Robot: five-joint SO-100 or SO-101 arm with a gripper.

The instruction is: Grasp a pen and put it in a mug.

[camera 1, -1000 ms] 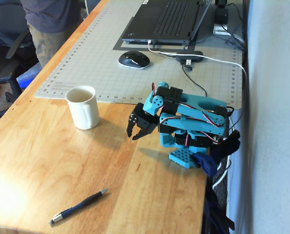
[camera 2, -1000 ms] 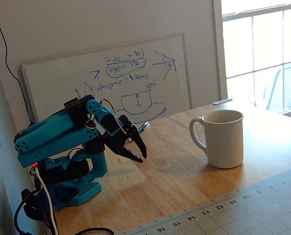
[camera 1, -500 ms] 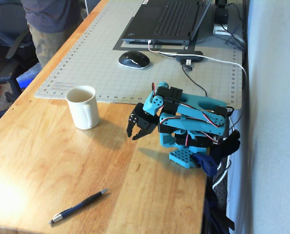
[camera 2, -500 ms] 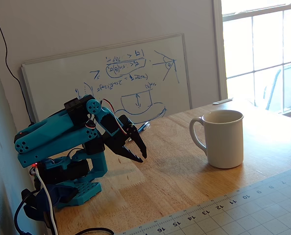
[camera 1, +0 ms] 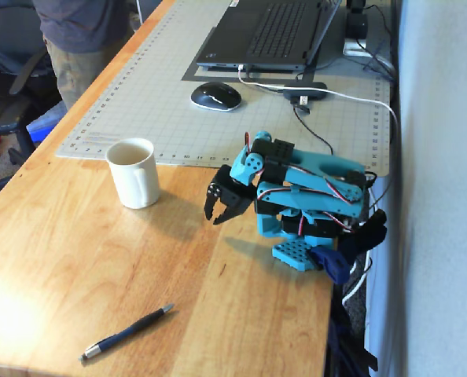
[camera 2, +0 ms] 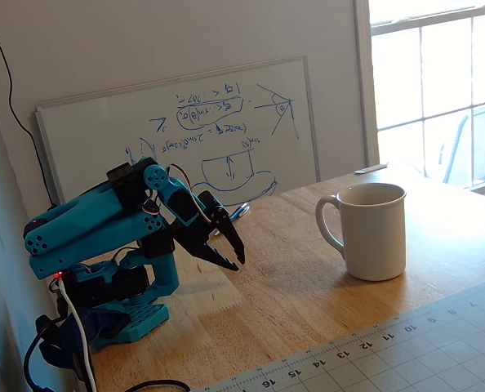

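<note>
The dark blue pen [camera 1: 127, 333] with silvery ends lies flat on the wooden table near its front edge, slanting up to the right. The cream-white mug [camera 1: 134, 173] stands upright and looks empty, handle toward the arm; it also shows in the other fixed view [camera 2: 373, 231]. My gripper [camera 1: 216, 210] hangs from the folded blue arm, fingertips pointing down just above the table, jaws together and empty. It is to the right of the mug and well above the pen in this view. It also shows in the other fixed view [camera 2: 233, 260], left of the mug.
A grey cutting mat [camera 1: 139, 94] holds a laptop [camera 1: 265, 31] and a black mouse [camera 1: 215, 96]. A white cable [camera 1: 351, 98] runs to the arm's base [camera 1: 296, 251]. A whiteboard [camera 2: 185, 131] leans on the wall. A person [camera 1: 80, 39] stands at the far left.
</note>
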